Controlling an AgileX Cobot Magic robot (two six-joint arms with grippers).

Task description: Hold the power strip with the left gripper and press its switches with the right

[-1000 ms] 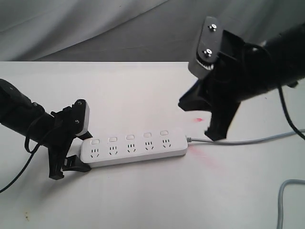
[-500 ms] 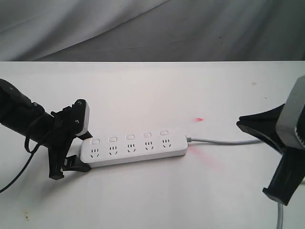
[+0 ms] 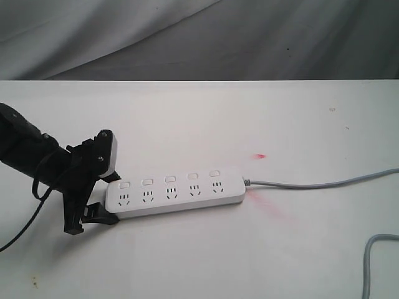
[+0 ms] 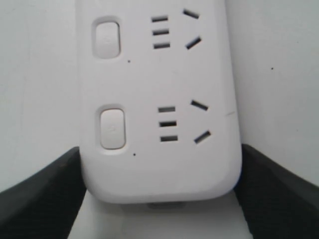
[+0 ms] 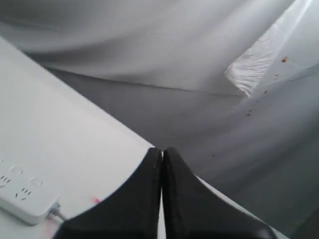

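Right gripper (image 5: pixel 162 154) left the exterior view entirely; its wrist view showed the fingers pressed together, empty. Left gripper (image 3: pixel 98 200) clamped the power strip (image 3: pixel 174 192) by its end, lower left of frame. 5 switches (image 3: pixel 170 179) uncontacted; pressing judged finished or paused.

The exterior camera sits off the arms and above the desk (image 3: pixel 206 112). It looks down at a slant onto the power strip (image 3: pixel 174 194), which lies low in the middle of its picture. Grey cloth (image 3: pixel 262 37) hangs beyond the strip.

The left wrist camera is very close over the strip's end away from the cord (image 3: pixel 312 184). It faces down, so two sockets and two switches (image 4: pixel 112 128) fill the picture within the left end effector (image 4: pixel 159 154).

The right wrist camera is well away from the strip, past its cord end. It looks over the closed right end effector (image 5: pixel 162 155) toward the cloth.

All three views share the strip.
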